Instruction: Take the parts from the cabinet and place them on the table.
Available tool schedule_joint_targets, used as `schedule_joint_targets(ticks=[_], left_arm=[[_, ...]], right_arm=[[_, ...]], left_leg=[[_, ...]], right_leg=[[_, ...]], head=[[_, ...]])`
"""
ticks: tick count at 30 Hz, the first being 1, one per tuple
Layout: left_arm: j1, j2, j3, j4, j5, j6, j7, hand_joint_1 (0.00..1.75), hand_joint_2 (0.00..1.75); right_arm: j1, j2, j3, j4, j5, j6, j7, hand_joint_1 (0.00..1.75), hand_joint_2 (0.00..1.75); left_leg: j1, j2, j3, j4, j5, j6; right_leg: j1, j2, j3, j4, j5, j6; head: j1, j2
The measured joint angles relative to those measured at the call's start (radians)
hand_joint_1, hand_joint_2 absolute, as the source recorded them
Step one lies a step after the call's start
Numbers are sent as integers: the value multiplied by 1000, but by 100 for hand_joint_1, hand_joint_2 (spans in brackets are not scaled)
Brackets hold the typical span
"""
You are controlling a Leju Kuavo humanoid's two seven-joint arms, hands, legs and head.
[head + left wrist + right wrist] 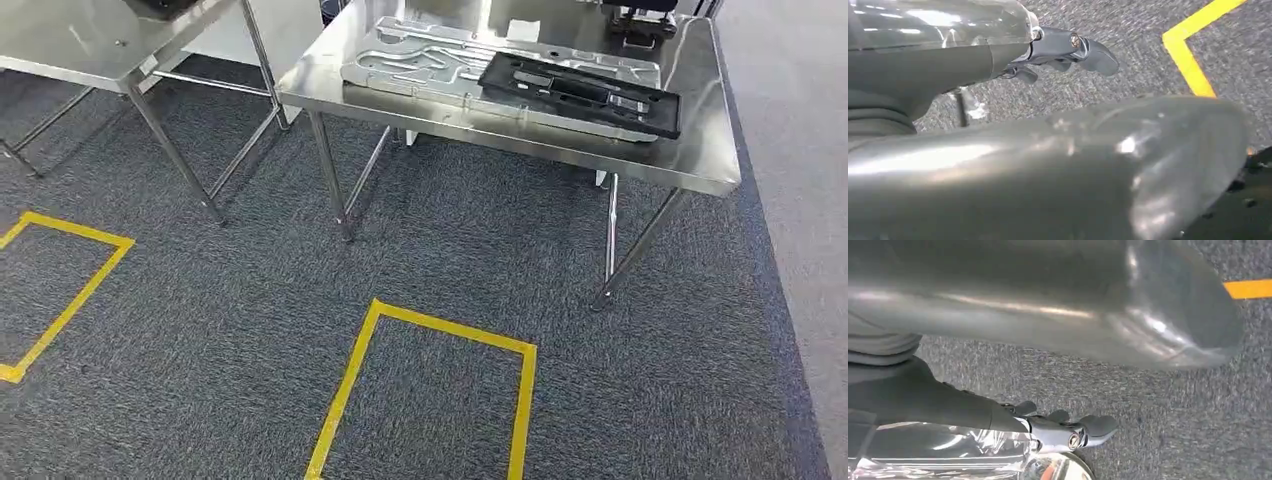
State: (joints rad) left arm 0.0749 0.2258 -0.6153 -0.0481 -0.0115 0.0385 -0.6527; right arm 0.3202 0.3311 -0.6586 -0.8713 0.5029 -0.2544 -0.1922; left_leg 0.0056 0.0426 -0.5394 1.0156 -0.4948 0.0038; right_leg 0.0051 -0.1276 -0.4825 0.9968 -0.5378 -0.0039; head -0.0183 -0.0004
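Note:
A steel table (705, 165) stands ahead in the head view. On it lies a large silver metal plate (420, 62) with pressed channels. A flat black part (580, 92) rests partly on top of that plate, toward the right. My left hand (1060, 49) hangs over the grey carpet with its fingers stretched out and nothing in them. My right hand (1065, 431) hangs the same way, fingers apart and holding nothing. Both hands are far from the table.
A second steel table (70, 45) stands at the left, with a gap between the two. Yellow tape rectangles (430, 335) (75, 290) mark the carpet in front of the tables. A dark object (640, 20) sits at the far edge of the right table.

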Motion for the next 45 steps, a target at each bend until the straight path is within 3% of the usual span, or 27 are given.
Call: schedule_joint_targets(ticks=[1,3,5,6,7,9,10,11,12,15,16,18,21,22,23,25,26,27,31,33,34,36,37,39,41,42,45], left_arm=[[1,0,0,0,-1,-3,2,0,0],[-1,0,-2,0,-4,-6,5,0,0],[-7,0,-6,-1,-6,-8,7,0,0],[-8,0,-8,-2,-9,-9,10,0,0],[-6,0,-8,-2,-9,-11,14,0,0],[-5,0,-10,-3,-10,-11,17,0,0],[-6,0,-11,-4,-11,-11,18,0,0],[-7,0,-12,-5,-12,-11,18,0,0],[-11,0,-14,-6,-13,-11,19,0,0],[-7,3,-15,-8,-18,-11,22,0,0],[-4,7,-16,-8,-19,-11,23,0,0],[-2,6,-16,-9,-21,-13,24,0,0],[-11,10,-16,-11,-20,-13,24,0,0],[-10,10,-16,-12,-21,-13,24,0,0],[-6,10,-16,-12,-21,-13,24,0,0],[-4,12,-16,-12,-21,-11,24,0,0],[-5,13,-16,-13,-21,-11,24,0,0],[-8,14,-16,-13,-21,-9,25,0,0],[-3,14,-17,-14,-24,-3,25,0,0],[-1,14,-17,-15,-24,-2,26,0,0],[-4,14,-17,-15,-26,-2,27,0,0],[-10,14,-17,-16,-27,0,28,0,0],[-9,14,-17,-16,-28,0,30,0,0],[-7,14,-18,-16,-30,1,34,0,0],[-9,14,-18,-16,-30,3,38,0,0],[-11,13,-18,-17,-30,4,42,0,0],[-12,13,-19,-19,-30,7,45,0,0]], right_arm=[[-8,0,-14,6,23,1,14,0,0],[-11,-1,-44,15,55,5,30,0,0],[-15,-1,-66,29,76,10,43,0,0],[-18,-1,-78,34,87,12,50,0,0],[-21,-1,-93,41,96,12,57,0,0],[-26,-1,-111,50,109,10,66,0,0],[-28,-1,-117,55,112,8,68,0,0],[-29,-1,-123,59,115,5,70,0,0],[-35,-1,-131,65,118,1,72,0,0],[-43,-1,-138,75,124,-3,79,0,0],[-46,0,-141,79,128,-5,80,0,0],[-49,0,-146,82,135,-7,80,0,0],[-49,0,-155,95,143,-10,80,0,0],[-49,0,-156,98,145,-12,80,0,0],[-50,0,-157,100,149,-14,79,0,0],[-53,0,-157,105,159,-16,76,0,0],[-54,0,-157,105,167,-17,73,0,0],[-54,0,-157,106,175,-17,71,0,0],[-62,0,-158,110,220,-14,53,0,0],[-62,-1,-164,114,241,-9,43,0,0],[-62,-1,-167,116,251,-6,41,0,0],[-62,-1,-179,122,268,0,37,0,0],[-62,-1,-183,125,278,1,34,0,0],[-65,-1,-193,130,295,3,27,0,0],[-66,-1,-206,135,319,3,21,0,0],[-68,-1,-215,138,330,3,18,0,0],[-77,-1,-234,145,352,5,9,0,0]], left_leg=[[7,-10,11,-11,8,8],[9,-26,3,-14,16,21],[8,-49,-5,-13,20,26],[8,-63,-8,-12,20,26],[8,-75,-8,-12,21,25],[8,-103,-5,-9,21,24],[8,-118,-4,-7,21,21],[9,-129,-7,-5,21,17],[2,-138,-11,4,18,8],[9,-167,-21,-5,27,-12],[8,-181,-22,-4,28,-21],[6,-90,-52,65,-23,-23],[8,-55,-153,285,-129,-35],[10,-51,-163,310,-128,-37],[11,-48,-145,280,-102,-37],[11,-31,-46,104,-18,-34],[10,7,4,17,8,-30],[2,24,9,4,-6,-21],[4,-19,2,-11,4,2],[11,-33,8,-16,13,15],[10,-40,4,-16,16,19],[8,-66,-2,-15,18,22],[8,-78,-3,-15,18,22],[8,-105,1,-13,18,22],[8,-132,5,-10,16,18],[5,-142,-3,-7,14,13],[11,-178,-15,-9,18,-11]], right_leg=[[2,-1,0,3,-6,7],[-8,96,-38,91,-71,17],[-11,122,-118,249,-146,19],[-11,124,-149,307,-159,20],[-12,124,-155,313,-143,20],[-14,130,-106,203,-58,17],[-15,149,-59,102,-4,13],[-18,196,-28,29,15,8],[-17,217,-25,10,7,7],[-8,186,-25,13,10,-3],[-19,170,-22,1,17,-14],[-18,143,-19,-6,21,-27],[-12,95,-23,-4,18,-32],[-11,82,-23,-3,17,-31],[-11,68,-22,-2,15,-30],[-11,45,-16,-1,9,-25],[-8,35,-11,2,6,-20],[-2,25,-9,2,2,-14],[2,-7,6,-4,-3,7],[-8,91,-13,45,-45,18],[-11,114,-45,111,-87,18],[-11,124,-130,279,-158,19],[-11,125,-152,317,-158,20],[-12,126,-128,250,-89,17],[-12,170,-51,72,15,8],[-11,229,-33,26,15,1],[-6,201,-30,13,12,-5]], head=[[0,0],[4,0],[6,0],[6,0],[6,0],[6,0],[6,0],[6,0],[4,0],[5,0],[5,0],[-6,0],[-7,0],[-7,0],[-7,0],[-8,0],[-8,0],[-7,0],[-3,0],[2,0],[4,0],[5,0],[3,0],[4,0],[4,0],[3,0],[3,0]])
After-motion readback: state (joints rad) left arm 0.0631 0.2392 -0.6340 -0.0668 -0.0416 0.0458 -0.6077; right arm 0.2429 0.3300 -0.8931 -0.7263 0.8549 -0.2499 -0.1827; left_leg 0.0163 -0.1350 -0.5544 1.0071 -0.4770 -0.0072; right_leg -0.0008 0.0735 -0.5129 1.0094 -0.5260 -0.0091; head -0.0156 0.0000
